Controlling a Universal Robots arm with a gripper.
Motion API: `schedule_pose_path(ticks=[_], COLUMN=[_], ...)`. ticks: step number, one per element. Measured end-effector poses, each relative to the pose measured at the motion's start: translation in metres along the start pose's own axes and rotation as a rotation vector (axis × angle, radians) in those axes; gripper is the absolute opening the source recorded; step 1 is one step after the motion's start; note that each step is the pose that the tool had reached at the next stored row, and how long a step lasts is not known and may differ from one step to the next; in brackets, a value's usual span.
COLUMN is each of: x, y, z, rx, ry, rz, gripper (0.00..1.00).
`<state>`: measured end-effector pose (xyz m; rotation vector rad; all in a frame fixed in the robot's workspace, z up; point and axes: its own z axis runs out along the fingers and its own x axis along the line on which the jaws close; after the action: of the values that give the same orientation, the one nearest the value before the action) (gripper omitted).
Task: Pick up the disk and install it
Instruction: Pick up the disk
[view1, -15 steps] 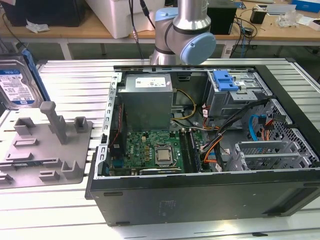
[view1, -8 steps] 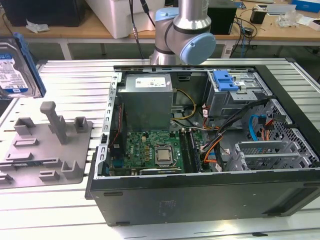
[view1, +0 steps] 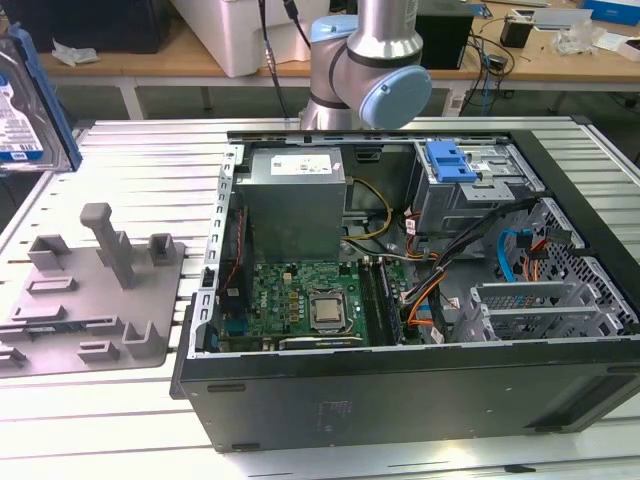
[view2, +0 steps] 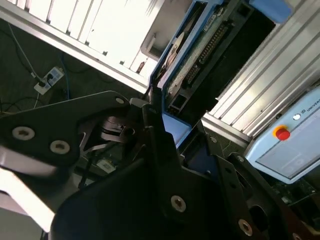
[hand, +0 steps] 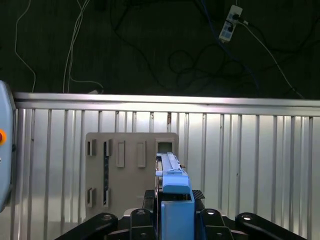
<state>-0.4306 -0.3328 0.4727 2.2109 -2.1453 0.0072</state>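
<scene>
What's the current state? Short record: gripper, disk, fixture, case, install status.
gripper: jaws closed on the disk's blue carrier frame
disk: lifted off the table, at the exterior view's far left
fixture: grey slotted plate on the table, beside the case
case: open, lying on its side, drive cage with blue latch inside
install status: not done; disk is outside the case
</scene>
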Motion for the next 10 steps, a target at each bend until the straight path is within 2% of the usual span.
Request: schedule_pose_path(ticks=[2, 10], x=[0.0002, 0.0002], y=[-0.0003, -0.0004], z=[-0.0100, -0.0103], rx=[0.0000, 0.0000], ry=[0.0003, 0.0006], rz=[0.000, 0.000], gripper=[0.37, 0.37])
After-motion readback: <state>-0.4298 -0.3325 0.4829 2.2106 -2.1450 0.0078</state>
